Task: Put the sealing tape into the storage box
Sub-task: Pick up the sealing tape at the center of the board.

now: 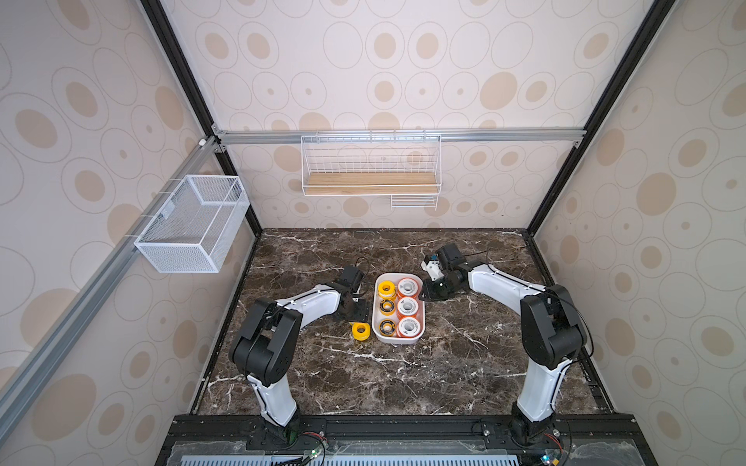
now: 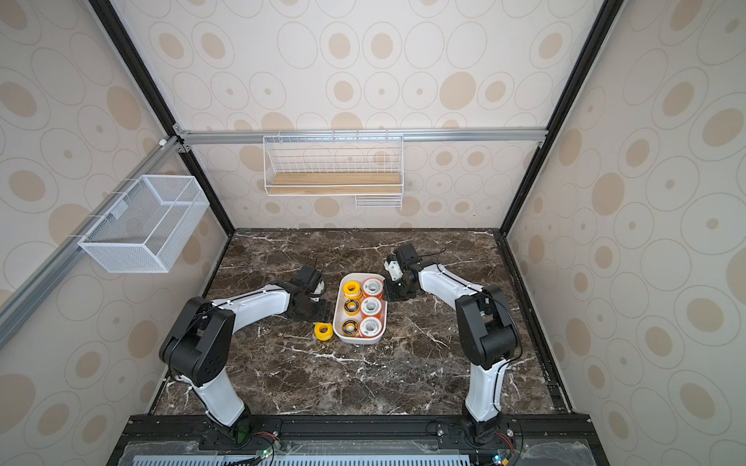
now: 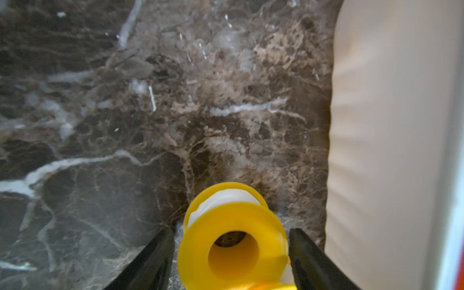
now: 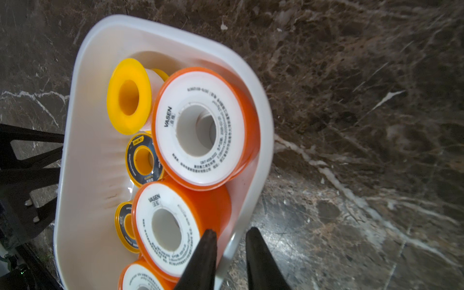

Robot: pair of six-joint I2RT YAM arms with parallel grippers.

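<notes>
**Both arms crowding the storage box (image 1: 397, 342)**

So the left arm (image 1: 306, 306) is bent low on the box's left side. The left gripper (image 3: 231, 232) points down by the near-left corner, jaws apart either side of a yellow spool (image 3: 200, 247). The right arm (image 1: 498, 284) reaches in from the box's right, with the right gripper (image 4: 229, 232) pinched on the far-right rim.

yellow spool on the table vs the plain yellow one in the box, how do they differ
The loose yellow spool sits on the marble table beside the storage box; the boxed yellow spool is inside it, in a far corner. The loose one lies between the open fingers of the left gripper; no gripper is at the boxed one. Both are plain yellow, wound with white tape.
</notes>
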